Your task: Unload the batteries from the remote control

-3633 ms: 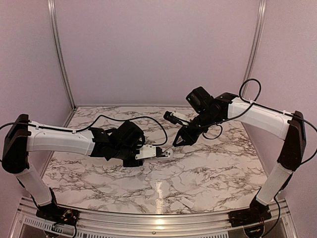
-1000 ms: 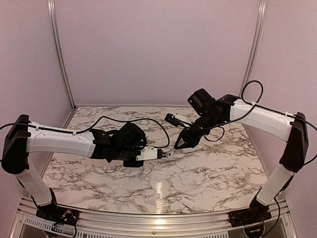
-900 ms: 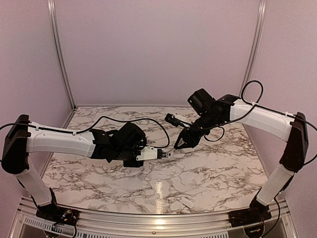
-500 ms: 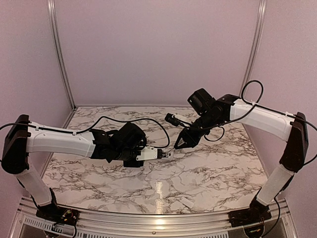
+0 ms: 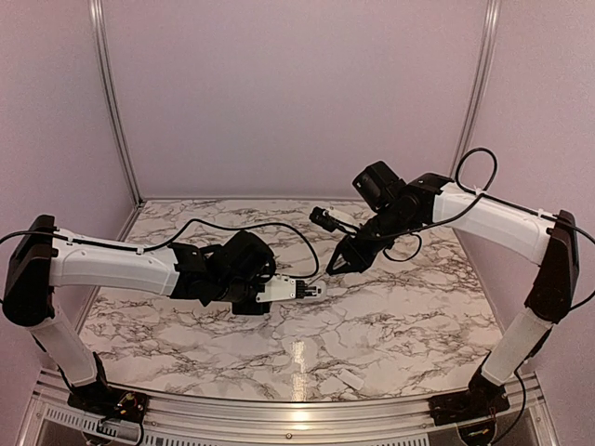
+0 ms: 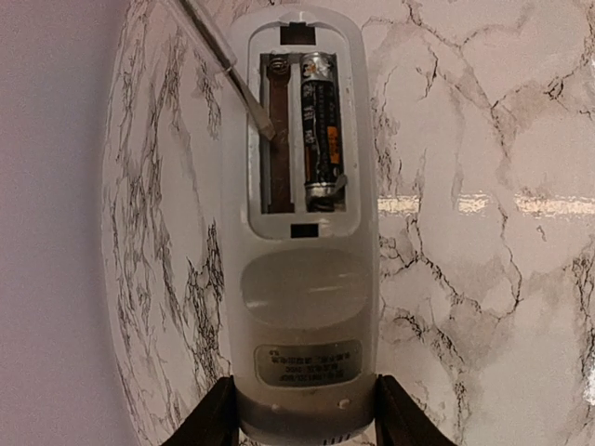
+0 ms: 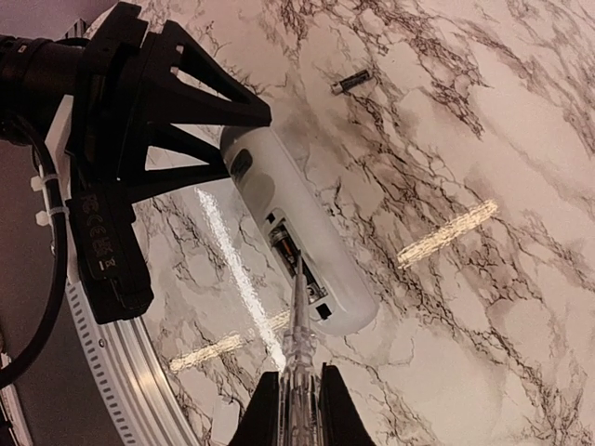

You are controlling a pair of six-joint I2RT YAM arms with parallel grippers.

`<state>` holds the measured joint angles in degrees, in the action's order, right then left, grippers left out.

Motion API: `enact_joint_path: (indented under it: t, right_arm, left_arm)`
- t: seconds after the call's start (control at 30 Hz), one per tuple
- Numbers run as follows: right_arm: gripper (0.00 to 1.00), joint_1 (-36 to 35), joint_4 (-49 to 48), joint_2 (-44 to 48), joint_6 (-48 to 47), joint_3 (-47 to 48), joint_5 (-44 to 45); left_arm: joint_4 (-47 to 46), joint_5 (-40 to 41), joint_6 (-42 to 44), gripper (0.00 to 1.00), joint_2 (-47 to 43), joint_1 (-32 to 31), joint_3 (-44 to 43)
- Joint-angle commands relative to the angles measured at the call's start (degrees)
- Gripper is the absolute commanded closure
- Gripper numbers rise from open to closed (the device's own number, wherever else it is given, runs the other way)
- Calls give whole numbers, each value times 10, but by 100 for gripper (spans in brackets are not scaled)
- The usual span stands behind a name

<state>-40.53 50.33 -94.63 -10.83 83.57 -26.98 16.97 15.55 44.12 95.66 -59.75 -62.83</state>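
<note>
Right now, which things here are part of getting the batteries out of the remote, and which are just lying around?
In the job:
remote control, held by the left gripper
seated battery, still in its compartment
loose battery, out on the table
thin tool in the right gripper, tip in the empty slot

Lying about:
small white cover piece near the table's front edge

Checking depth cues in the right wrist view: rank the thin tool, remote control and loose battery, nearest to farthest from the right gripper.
1. thin tool: clamped in the right gripper, pointing up-frame.
2. remote control: just ahead, with the tool tip at its open battery bay.
3. loose battery: on the table beyond the remote, near the top of the frame.
</note>
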Motion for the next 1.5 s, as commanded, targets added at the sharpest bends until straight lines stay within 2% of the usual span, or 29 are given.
enact_joint_path:
  t: [0.0,0.97,1.47]
  right_arm:
    - [100,-2,8,7,-7,11,3]
    - [100,-13,4,-21,-4,-25,11]
    - [100,-17,15,-61,-4,10,-2]
  left_arm:
    - [-15,0,-7,100,-14,-4,5]
    - [-20,22,12,100,-13,-13,-25]
    - [-73,60,79,100,-6,-19,9]
